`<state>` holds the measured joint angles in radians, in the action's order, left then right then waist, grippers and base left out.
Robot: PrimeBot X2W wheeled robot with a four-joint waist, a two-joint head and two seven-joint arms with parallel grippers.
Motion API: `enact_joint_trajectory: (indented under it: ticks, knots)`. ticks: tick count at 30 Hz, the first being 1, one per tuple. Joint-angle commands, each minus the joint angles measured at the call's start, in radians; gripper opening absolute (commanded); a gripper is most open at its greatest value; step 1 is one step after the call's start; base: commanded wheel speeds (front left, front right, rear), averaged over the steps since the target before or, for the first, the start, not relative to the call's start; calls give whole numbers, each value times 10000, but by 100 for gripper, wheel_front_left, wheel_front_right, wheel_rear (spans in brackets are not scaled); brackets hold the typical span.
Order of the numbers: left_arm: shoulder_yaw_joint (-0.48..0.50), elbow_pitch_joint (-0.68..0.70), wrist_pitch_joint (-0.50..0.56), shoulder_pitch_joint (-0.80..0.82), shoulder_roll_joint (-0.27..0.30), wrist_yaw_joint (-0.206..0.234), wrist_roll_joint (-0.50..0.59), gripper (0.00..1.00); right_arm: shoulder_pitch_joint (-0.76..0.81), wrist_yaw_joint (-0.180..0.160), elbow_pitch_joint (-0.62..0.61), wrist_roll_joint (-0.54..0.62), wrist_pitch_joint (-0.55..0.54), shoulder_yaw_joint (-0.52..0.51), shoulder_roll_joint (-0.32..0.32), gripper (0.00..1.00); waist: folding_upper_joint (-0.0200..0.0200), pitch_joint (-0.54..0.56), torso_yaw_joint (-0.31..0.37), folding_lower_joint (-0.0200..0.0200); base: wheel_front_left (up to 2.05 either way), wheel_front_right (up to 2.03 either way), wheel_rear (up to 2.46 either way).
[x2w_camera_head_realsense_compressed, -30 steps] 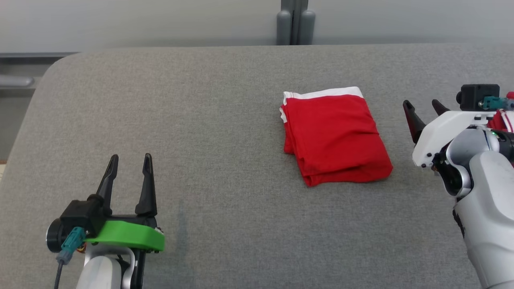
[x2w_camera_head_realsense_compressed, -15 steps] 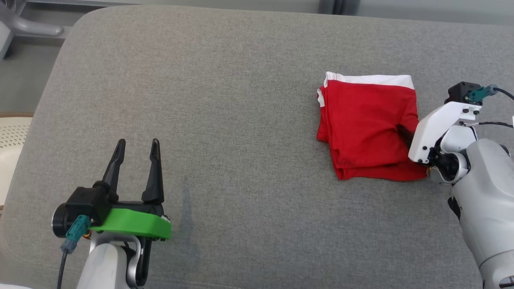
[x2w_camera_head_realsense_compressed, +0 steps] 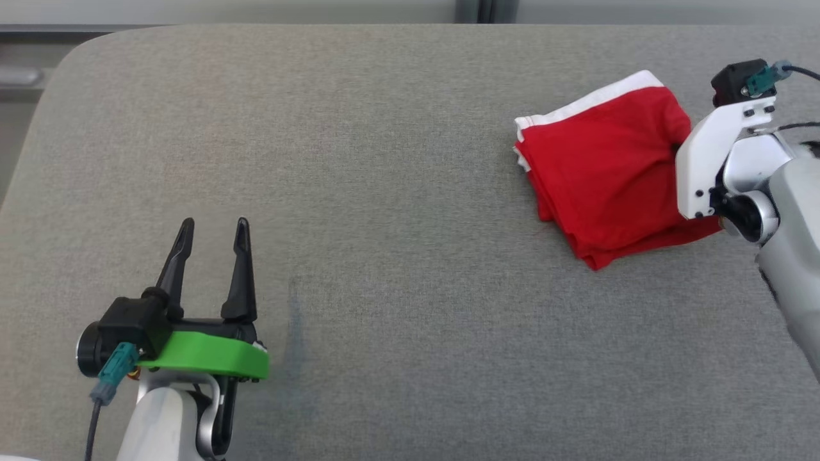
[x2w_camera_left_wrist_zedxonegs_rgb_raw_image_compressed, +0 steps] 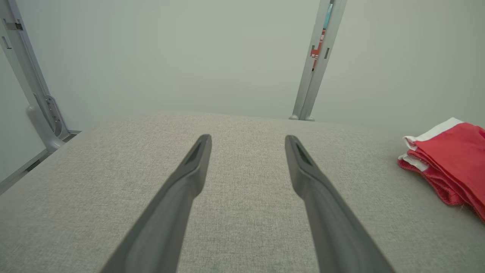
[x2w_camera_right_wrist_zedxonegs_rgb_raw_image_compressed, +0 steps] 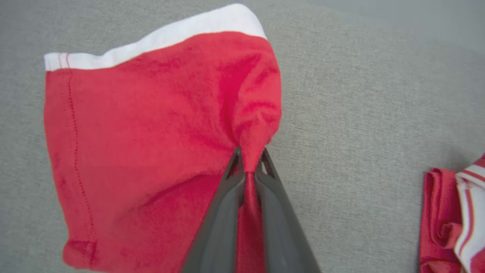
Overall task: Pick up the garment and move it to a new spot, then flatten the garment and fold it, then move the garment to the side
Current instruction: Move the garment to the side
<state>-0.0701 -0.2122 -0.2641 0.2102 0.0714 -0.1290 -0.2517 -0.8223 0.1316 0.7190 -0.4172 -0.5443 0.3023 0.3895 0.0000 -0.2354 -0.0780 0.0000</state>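
Red fabric with a white band along one edge forms the garment [x2w_camera_head_realsense_compressed: 608, 173]. It lies folded in several layers on the grey surface [x2w_camera_head_realsense_compressed: 384, 192], at the right side of the head view and toward the far edge. The white band faces the far left corner of the fold. The stacked layer edges show along the left side.

Right gripper [x2w_camera_right_wrist_zedxonegs_rgb_raw_image_compressed: 249, 161]: clamped on the garment. In the right wrist view both fingers are pressed together with a pinch of red fabric between them. The fabric bunches into a pucker just beyond the fingertips, and creases run from the pucker across the top layer. The grip point is on the garment's right edge, below the end of the white band. In the head view the white wrist housing covers the fingers and overlaps that edge.

Left gripper [x2w_camera_head_realsense_compressed: 211, 234]: released, holding nothing. Its fingers stand apart and point away from the robot over bare surface at the lower left of the head view, well apart from the garment. In the left wrist view the garment appears at the right edge, with its lower layers on the surface and its top layer sloping upward to the right.

A second red and white cloth [x2w_camera_right_wrist_zedxonegs_rgb_raw_image_compressed: 454, 216] lies at the lower right corner of the right wrist view, apart from the garment. A grey post [x2w_camera_left_wrist_zedxonegs_rgb_raw_image_compressed: 316, 60] stands against the pale wall [x2w_camera_left_wrist_zedxonegs_rgb_raw_image_compressed: 170, 57] behind the surface.
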Motion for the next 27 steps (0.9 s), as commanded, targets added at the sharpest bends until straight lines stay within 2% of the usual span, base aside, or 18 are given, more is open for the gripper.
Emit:
enact_joint_trajectory:
  ticks: [1,7,13,18,27]
  knots:
    - [16,55,3,-13,48,-23,-20,100,-137,-20,-170,-60,-46,165,311,0,0,-41,550,0,0,0,0]
    - [-8,262,5,188,118,-23,33,100,-491,-20,-988,-470,-268,510,1579,0,0,-342,1392,0,0,0,0]
    - [-99,423,5,510,349,-23,73,100,-364,-20,-1445,-599,-297,149,2794,0,0,-947,1958,0,0,0,0]
    - [-195,582,5,861,656,-23,153,100,-89,-22,-1533,-105,-19,-337,3506,0,0,-1541,2253,0,0,0,0]
    - [-504,816,5,1617,1075,-24,193,100,290,-20,-1303,1452,876,-1360,4041,0,0,-2493,2255,0,0,0,0]
